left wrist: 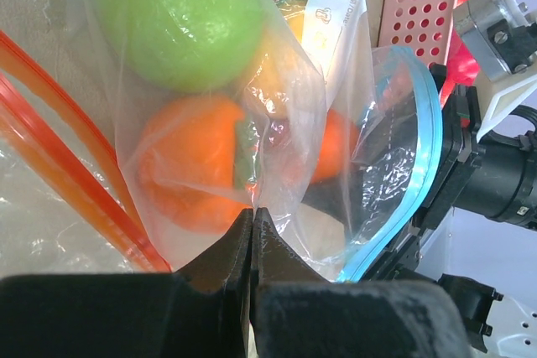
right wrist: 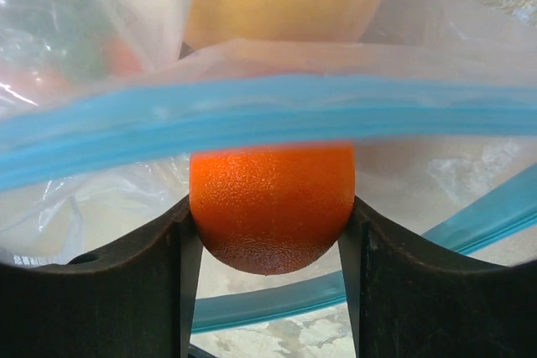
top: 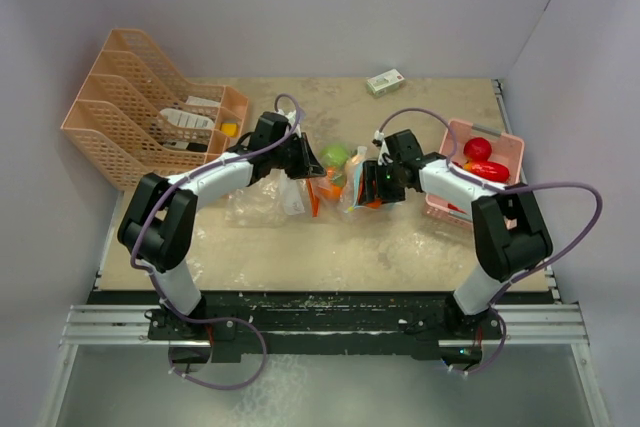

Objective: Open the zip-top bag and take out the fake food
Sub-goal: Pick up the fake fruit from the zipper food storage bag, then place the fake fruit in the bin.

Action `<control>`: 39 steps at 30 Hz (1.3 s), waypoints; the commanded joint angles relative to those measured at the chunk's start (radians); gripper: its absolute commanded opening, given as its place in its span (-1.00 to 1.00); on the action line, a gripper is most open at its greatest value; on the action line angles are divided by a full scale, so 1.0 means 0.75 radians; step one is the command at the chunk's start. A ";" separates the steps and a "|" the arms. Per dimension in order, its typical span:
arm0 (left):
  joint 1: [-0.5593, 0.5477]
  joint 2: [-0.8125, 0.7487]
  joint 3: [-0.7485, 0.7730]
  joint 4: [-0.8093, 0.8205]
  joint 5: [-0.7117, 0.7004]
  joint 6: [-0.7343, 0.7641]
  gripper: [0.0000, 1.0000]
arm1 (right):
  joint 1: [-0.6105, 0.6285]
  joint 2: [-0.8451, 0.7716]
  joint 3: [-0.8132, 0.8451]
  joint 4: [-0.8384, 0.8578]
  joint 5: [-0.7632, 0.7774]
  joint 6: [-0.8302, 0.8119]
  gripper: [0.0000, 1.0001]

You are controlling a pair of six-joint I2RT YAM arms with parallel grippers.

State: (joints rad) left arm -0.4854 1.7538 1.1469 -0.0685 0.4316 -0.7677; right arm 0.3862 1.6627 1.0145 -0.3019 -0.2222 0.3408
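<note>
Zip-top bag (left wrist: 277,98): clear plastic with a blue zip strip, held up between the two arms at mid worktop (top: 300,247), mouth towards the right arm.
In the bag: a green apple (left wrist: 180,18) at the far end, an orange fruit (left wrist: 197,173) next to it, and more orange shapes behind the crumpled film.
Left fingers (left wrist: 252,232): pressed together, pinching a fold of the bag's film just below the orange fruit.
Right fingers (top: 368,185): clamped on an orange (right wrist: 270,207), one finger touching each side.
Orange in the grip: at the bag's mouth, with one blue zip lip across its top and the other below it.
Pink basket (top: 505,147): at the right of the worktop, holding a red apple (top: 478,148) and a longer red piece beside it.
Second bag (top: 262,202): clear, with an orange-red zip, lying flat under the left arm; contents cannot be made out.
Peach file rack (top: 120,97): back left, with a white item in one slot.
</note>
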 commanded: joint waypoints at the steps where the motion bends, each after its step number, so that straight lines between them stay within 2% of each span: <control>1: 0.005 -0.069 -0.007 0.033 -0.011 0.005 -1.00 | 0.006 -0.068 0.005 -0.004 0.067 0.037 -0.19; 3: 0.005 -0.073 -0.020 0.037 -0.011 0.003 -1.00 | 0.003 -0.071 0.019 -0.010 0.079 0.037 -0.37; 7: 0.005 -0.086 -0.036 0.046 -0.016 -0.005 -1.00 | -0.032 -0.136 0.035 -0.025 0.092 0.051 -0.48; 10: 0.005 -0.099 -0.042 0.041 -0.023 -0.003 -1.00 | -0.137 -0.240 0.054 -0.049 0.068 0.056 -0.49; 14: 0.007 -0.103 -0.061 0.045 -0.020 -0.007 -1.00 | -0.369 -0.356 0.100 -0.077 -0.022 0.073 -0.49; 19: 0.007 -0.098 -0.078 0.082 -0.001 -0.027 -1.00 | -0.614 -0.393 0.161 -0.082 -0.081 0.123 -0.49; 24: 0.007 -0.112 -0.064 0.066 -0.007 -0.015 -1.00 | -0.726 -0.352 0.175 -0.090 -0.072 0.200 -0.48; 28: 0.009 -0.135 -0.074 0.039 -0.023 0.003 -1.00 | -0.754 -0.338 0.180 -0.123 -0.044 0.204 -0.48; 33: 0.017 -0.162 -0.119 0.065 -0.025 -0.011 -1.00 | -0.757 -0.443 0.006 -0.074 -0.062 0.274 -0.47; 37: 0.017 -0.166 -0.148 0.099 -0.023 -0.033 -1.00 | -0.756 -0.487 -0.108 -0.068 -0.083 0.253 0.13; 39: 0.017 -0.164 -0.157 0.112 -0.018 -0.041 -1.00 | -0.757 -0.491 -0.103 -0.087 -0.051 0.237 0.51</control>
State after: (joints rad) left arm -0.4835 1.6691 1.0435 -0.0456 0.4152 -0.7773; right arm -0.1787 1.3193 0.9379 -0.3698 -0.2573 0.5186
